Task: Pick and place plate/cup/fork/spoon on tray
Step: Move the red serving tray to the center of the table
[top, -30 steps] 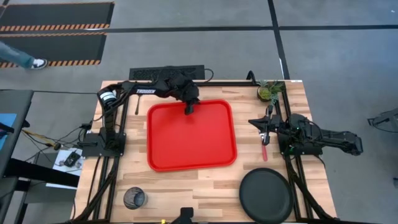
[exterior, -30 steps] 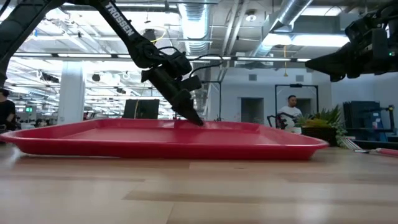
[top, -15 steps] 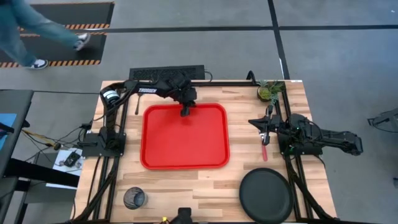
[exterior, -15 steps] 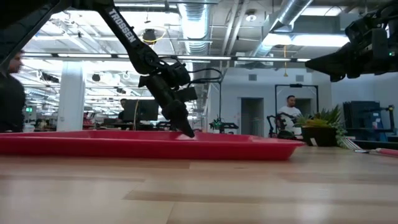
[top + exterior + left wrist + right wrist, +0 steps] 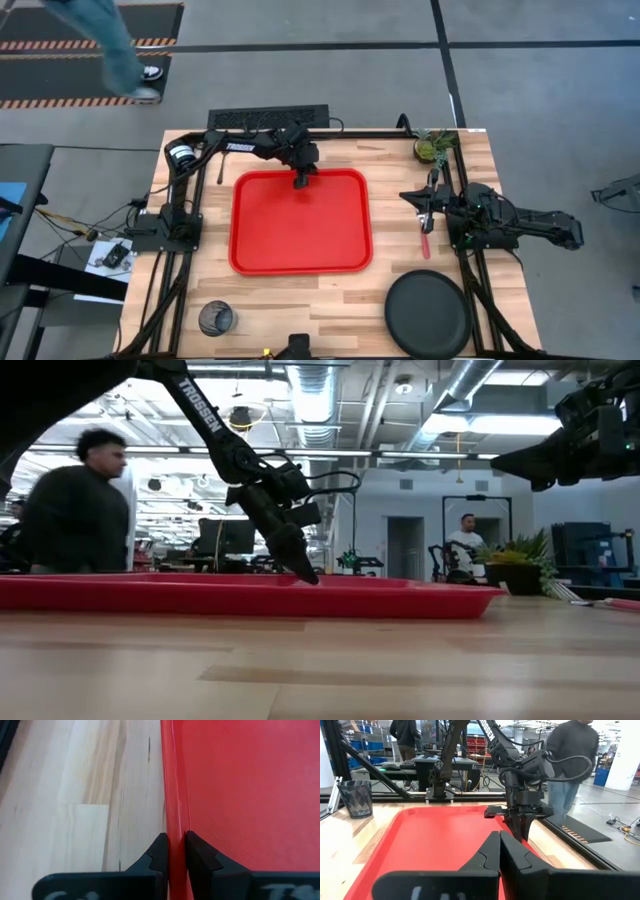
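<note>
The red tray point(image 5: 300, 222) lies flat in the middle of the table. My left gripper point(image 5: 300, 181) is shut on the middle of its far rim; it also shows in the low view point(image 5: 310, 576). My right gripper point(image 5: 408, 197) is shut and empty, hovering above the table to the right of the tray. The red-handled fork point(image 5: 426, 240) lies on the table under the right arm. The black plate point(image 5: 428, 315) rests at the near right. The cup point(image 5: 215, 318) stands at the near left. A thin dark spoon point(image 5: 220, 168) lies beyond the tray's far left corner. My left gripper pinches the tray's far rim point(image 5: 176, 827) near its middle, one finger inside the tray and one outside on the table side. The fingers slant down from the far side and lie across the rim. The tray rests flat on the table.
A small potted plant point(image 5: 432, 148) stands at the far right corner. A dark keyboard-like bar point(image 5: 268, 117) lies along the far edge. A person point(image 5: 75, 500) walks past behind the table. Bare wood lies in front of the tray.
My left gripper, shut on the far rim, has dragged the tray a little toward the table's left edge and turned it squarer with the table. The right arm has kept still. A person has walked into the low view.
</note>
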Action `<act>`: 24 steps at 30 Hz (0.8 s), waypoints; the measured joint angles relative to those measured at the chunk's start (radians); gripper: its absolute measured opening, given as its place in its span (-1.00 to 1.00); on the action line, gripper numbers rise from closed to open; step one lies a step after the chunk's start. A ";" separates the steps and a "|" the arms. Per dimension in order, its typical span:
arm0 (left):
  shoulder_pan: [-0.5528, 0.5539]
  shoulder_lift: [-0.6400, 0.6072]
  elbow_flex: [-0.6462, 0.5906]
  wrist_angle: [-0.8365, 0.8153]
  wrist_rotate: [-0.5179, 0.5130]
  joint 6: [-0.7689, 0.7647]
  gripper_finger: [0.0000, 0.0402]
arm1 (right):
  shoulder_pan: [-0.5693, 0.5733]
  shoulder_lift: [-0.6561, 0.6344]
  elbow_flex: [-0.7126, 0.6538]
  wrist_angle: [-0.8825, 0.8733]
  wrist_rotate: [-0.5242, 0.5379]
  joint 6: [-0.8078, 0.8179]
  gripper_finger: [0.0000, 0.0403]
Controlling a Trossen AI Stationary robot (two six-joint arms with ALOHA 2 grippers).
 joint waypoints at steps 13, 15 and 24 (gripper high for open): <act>0.004 0.001 0.050 -0.121 0.003 0.045 -0.87 | 0.000 0.000 0.000 0.000 0.000 0.000 -0.92; 0.004 0.001 0.078 -0.169 -0.003 0.060 -0.87 | 0.000 0.000 0.000 0.000 0.000 0.000 -0.92; 0.001 0.001 0.106 -0.253 -0.027 0.085 -0.87 | 0.000 0.000 0.000 0.000 0.000 0.000 -0.92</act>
